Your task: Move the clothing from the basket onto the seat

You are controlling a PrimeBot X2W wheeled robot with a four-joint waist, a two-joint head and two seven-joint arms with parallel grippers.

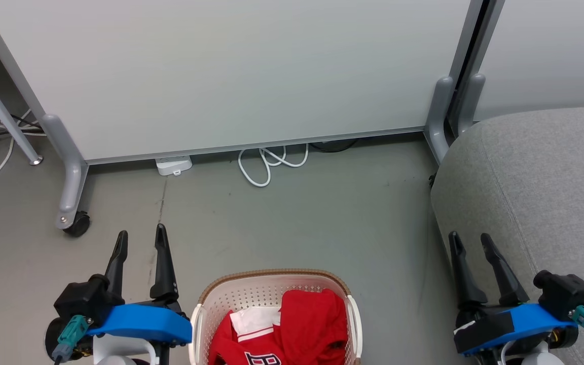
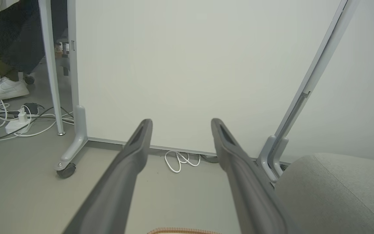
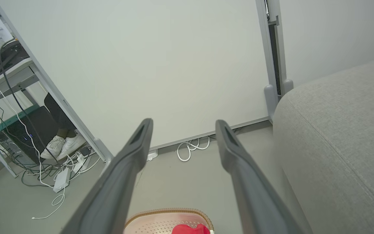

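Your head view's bottom edge cuts off the off-white perforated plastic basket and the soft red jersey clothing in it; you cannot read its white lettering.

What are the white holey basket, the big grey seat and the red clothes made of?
The off-white basket looks like smooth hard plastic: neat rows of holes; its brown rim looks woven, perhaps only moulded. The big grey seat looks like matte fabric over padding: speckled weave, stitched seam, rounded edge. The red clothing looks like soft cloth: it crumples in folds.

Red clothing lies heaped in the basket, beside the grey seat.
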